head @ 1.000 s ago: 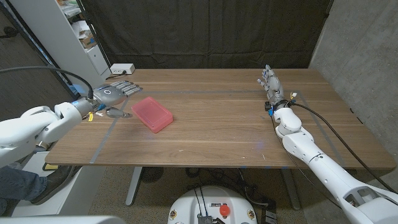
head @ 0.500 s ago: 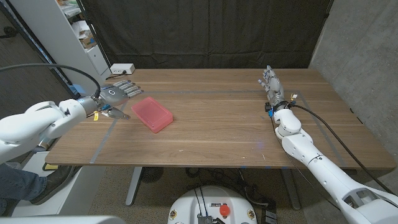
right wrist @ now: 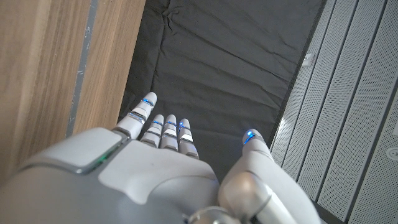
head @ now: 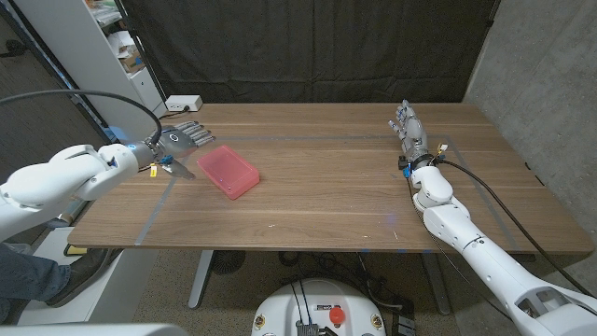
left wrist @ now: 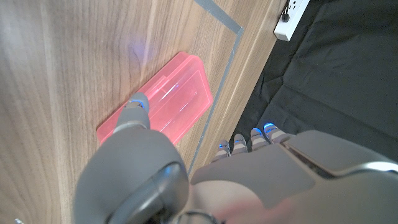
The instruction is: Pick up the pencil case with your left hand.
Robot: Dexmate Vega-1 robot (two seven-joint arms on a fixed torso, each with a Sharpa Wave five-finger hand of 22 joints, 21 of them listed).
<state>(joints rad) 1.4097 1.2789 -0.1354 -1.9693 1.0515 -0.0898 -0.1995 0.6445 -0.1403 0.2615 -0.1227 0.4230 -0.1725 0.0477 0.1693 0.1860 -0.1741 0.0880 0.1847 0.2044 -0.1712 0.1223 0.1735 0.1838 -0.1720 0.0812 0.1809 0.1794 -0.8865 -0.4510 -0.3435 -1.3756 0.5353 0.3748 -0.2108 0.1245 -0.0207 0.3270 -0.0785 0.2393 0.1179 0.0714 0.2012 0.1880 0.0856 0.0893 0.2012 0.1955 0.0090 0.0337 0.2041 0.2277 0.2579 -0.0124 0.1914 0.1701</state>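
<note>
A: Since the left hand [head: 174, 143] is just beside the pencil case [head: 228, 170] and touching nothing, head view first. Fingers apart, holding nothing, hovering over the table [head: 326, 196] at the case's far-left end. Case lies flat on the left half of the table, well apart from the right hand [head: 408, 127].

B: Axis?

A: Long axis runs diagonally, one end toward the far-left corner by the hand, the other toward the near middle. Flat pink box, low profile.

B: Risk?

A: My guess: the fingers meet the short end and shove it along the wood instead of closing round it. Smooth plastic on smooth wood would slide or spin.

B: Left wrist view?

A: The thumb [left wrist: 135, 109] looks to sit over the case's near corner; I cannot tell if it touches. The fingers [left wrist: 249, 140] reach off past the case's side, toward the tape line [left wrist: 217, 18]. Hand isn't straddling the case, so closing now would likely clip one edge and tip it.

B: Right wrist view?

A: Right hand's fingers [right wrist: 165, 127] are straight and close together, thumb out to the side, nothing in them. It's idle.
</note>
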